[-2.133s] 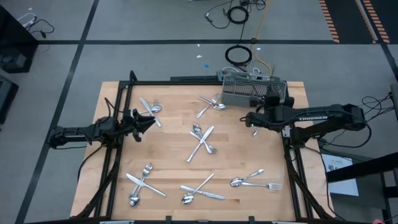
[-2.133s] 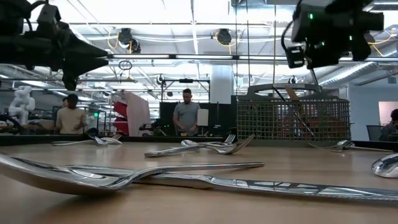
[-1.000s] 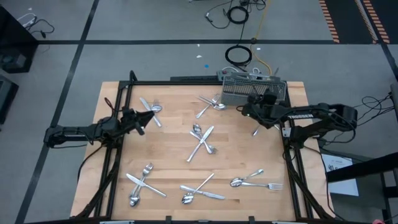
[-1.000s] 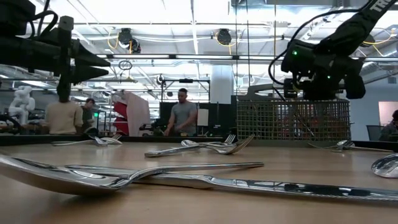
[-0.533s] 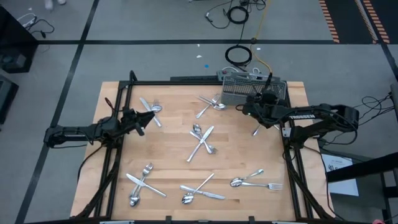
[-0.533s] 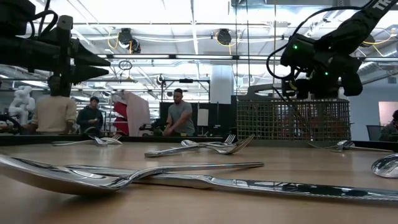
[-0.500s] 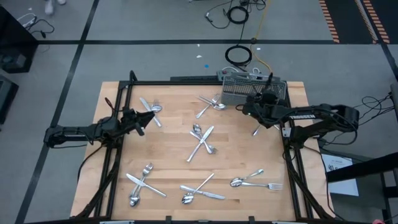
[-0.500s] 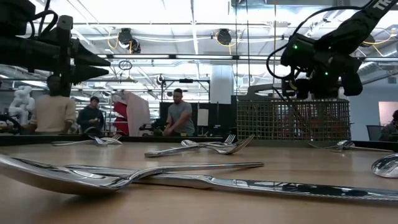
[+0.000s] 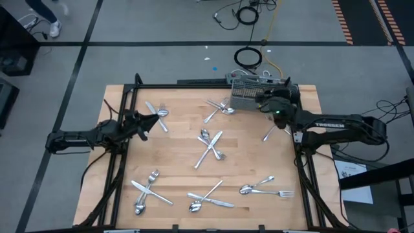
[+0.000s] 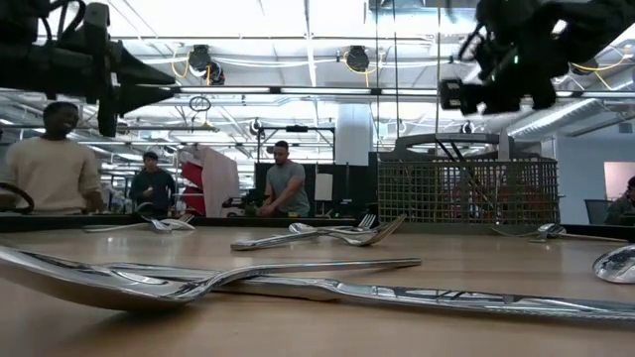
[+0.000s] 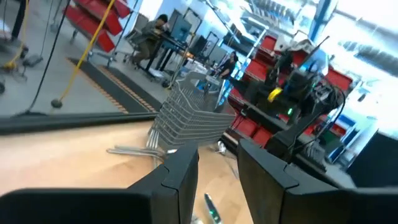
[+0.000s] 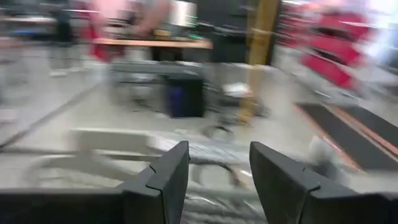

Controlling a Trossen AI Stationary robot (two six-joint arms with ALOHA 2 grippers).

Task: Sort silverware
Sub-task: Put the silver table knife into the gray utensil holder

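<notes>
The silverware lies in crossed clusters on the wooden table: one in the middle (image 9: 210,144), two toward the far edge (image 9: 157,113) (image 9: 218,109), three along the near edge (image 9: 147,191) (image 9: 208,199) (image 9: 264,188), and one more at the right. The grey wire-mesh basket (image 9: 262,92) stands at the far right, and a slender piece (image 10: 454,164) leans inside it. My right gripper (image 12: 217,162) hangs open and empty above the basket. My left gripper (image 11: 217,163) waits open and empty at the table's left edge (image 9: 149,122).
A black frame (image 9: 123,103) runs along the table's edges. In the low view a spoon and a knife (image 10: 298,288) lie close to the camera. People (image 10: 285,188) stand at benches beyond the far edge. Bare wood (image 9: 174,162) lies between the clusters.
My right gripper has drifted a little toward the far edge, above the basket, turning as it went. The silverware on the table has stayed where it was.
</notes>
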